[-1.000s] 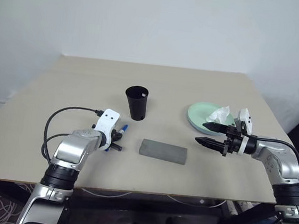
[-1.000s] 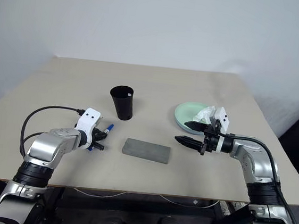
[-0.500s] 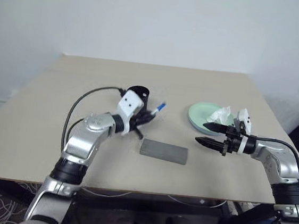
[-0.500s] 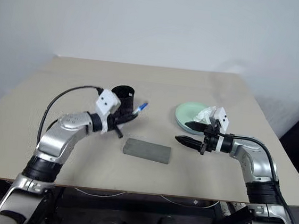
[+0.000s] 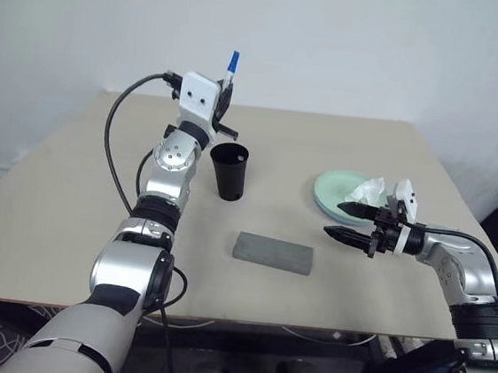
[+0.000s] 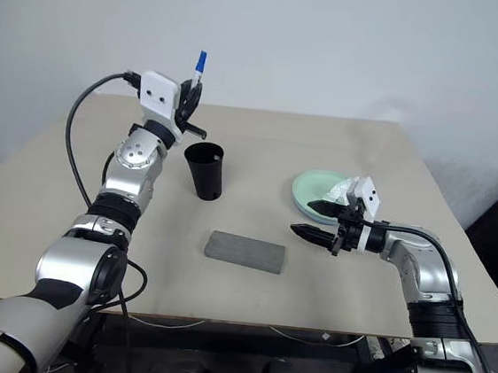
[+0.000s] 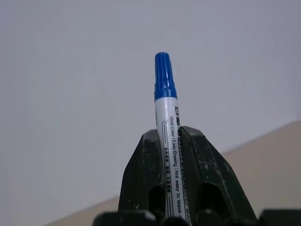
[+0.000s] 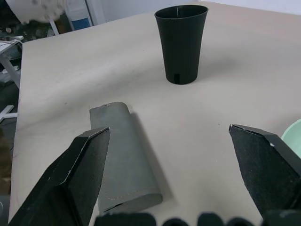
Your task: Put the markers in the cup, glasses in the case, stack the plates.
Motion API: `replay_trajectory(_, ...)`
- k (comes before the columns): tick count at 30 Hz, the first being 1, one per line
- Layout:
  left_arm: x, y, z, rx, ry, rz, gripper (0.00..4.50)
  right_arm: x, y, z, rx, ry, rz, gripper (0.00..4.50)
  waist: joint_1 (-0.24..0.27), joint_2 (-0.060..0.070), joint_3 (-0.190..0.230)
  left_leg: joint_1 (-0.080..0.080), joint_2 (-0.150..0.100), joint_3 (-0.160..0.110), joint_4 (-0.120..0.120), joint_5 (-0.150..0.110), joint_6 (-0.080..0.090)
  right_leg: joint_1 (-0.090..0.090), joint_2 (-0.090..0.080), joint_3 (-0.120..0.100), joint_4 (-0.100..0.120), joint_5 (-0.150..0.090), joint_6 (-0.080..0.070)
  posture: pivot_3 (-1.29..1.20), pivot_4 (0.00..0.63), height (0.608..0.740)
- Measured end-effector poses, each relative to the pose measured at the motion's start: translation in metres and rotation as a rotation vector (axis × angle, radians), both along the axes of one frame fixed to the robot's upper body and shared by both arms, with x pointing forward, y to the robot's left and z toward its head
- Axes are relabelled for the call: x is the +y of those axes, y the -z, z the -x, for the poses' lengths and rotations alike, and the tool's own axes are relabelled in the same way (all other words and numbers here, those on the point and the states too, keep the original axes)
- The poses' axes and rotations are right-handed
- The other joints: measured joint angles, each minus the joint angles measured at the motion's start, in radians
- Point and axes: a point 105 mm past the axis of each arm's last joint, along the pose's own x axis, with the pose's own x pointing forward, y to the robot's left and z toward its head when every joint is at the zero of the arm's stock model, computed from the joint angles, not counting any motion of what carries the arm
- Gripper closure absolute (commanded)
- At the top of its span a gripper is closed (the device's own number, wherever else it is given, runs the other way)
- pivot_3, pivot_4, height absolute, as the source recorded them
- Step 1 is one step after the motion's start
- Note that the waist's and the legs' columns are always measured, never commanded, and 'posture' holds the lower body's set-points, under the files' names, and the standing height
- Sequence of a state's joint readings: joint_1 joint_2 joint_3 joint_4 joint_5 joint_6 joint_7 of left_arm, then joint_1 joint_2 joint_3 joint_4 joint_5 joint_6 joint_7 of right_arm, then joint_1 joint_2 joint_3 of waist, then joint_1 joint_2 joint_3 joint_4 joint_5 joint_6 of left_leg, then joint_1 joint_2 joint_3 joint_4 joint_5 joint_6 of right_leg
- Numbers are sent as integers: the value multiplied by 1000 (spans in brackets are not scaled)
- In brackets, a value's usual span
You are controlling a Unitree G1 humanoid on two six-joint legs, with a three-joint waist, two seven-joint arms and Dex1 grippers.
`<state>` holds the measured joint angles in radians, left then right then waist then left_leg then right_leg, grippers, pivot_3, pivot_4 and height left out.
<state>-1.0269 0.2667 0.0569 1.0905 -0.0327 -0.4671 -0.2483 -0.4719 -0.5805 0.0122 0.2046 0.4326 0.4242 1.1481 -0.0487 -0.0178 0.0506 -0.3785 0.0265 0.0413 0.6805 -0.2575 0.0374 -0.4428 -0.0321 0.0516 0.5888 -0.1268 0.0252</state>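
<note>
My left gripper (image 5: 226, 95) is raised above and just behind the black cup (image 5: 228, 172), shut on a marker (image 7: 167, 123) whose blue cap (image 5: 234, 60) points up. The two black fingers (image 7: 141, 179) clamp the marker's pale barrel. The grey case (image 5: 272, 252) lies closed on the table in front of the cup. A mint green plate (image 5: 330, 195) sits at the right. My right gripper (image 5: 346, 222) hovers open and empty just in front of the plate, aimed toward the case (image 8: 124, 160) and cup (image 8: 181, 42). The glasses are out of view.
A crumpled white tissue (image 5: 367, 192) lies on the mint plate. The tan table (image 5: 97, 188) ends at a front edge near my arms. A pale wall stands behind the table.
My left arm has lifted the marker from table level beside the cup to high above it, turning the blue cap upward. The right gripper has kept still.
</note>
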Motion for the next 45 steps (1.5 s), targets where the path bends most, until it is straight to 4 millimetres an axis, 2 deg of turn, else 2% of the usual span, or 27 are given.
replay_trajectory(4, 0, 19, -1, 43, -8, -10, 4377, -2, -9, 0, -29, 9, -19, 109, 0, -1, 0, 0, 0, 0, 0, 0, 0, 0, 0, 0, 0, 0, 0, 0, 0, 740)
replay_trajectory(12, -6, 28, -2, 68, -10, 4, 4377, -5, -10, 1, -36, 17, -22, 109, -1, -1, 0, 0, 0, 0, 1, 0, 0, 0, 0, 0, 0, 0, 0, 0, 0, 740)
replay_trajectory(21, -6, 26, -2, 56, -27, 31, 1397, -5, -9, 1, -35, 18, -21, 109, -1, -1, 0, 0, 0, 0, 1, 0, 0, 0, 0, 0, 0, 0, 0, 0, 0, 740)
replay_trajectory(33, -6, 25, -1, 45, -30, 27, 1397, -5, -9, 2, -34, 13, -22, 109, -1, -1, 0, 0, 0, 0, 1, 0, 0, 0, 0, -1, 0, 0, 0, 0, 0, 740)
replay_trajectory(38, -6, 19, 1, 29, 24, 51, 1397, -5, -9, 2, -34, 9, -22, 109, -2, -1, 0, 0, 0, 0, 1, 0, 0, 0, 0, 0, 0, 0, 0, 0, 0, 740)
replay_trajectory(43, 15, 8, 12, -10, 116, 105, 1397, -5, -8, 2, -28, 7, -24, 109, -5, -1, 0, 1, 1, 0, 0, 0, 0, 0, 0, 0, 1, 0, 0, 0, 0, 740)
replay_trajectory(45, 29, 12, 23, 1, 169, 85, 1397, -6, -7, 2, -23, 11, -26, 109, -7, 0, 0, 2, 1, 1, -1, 0, 0, -1, 0, 0, 1, 0, 0, 0, 0, 740)
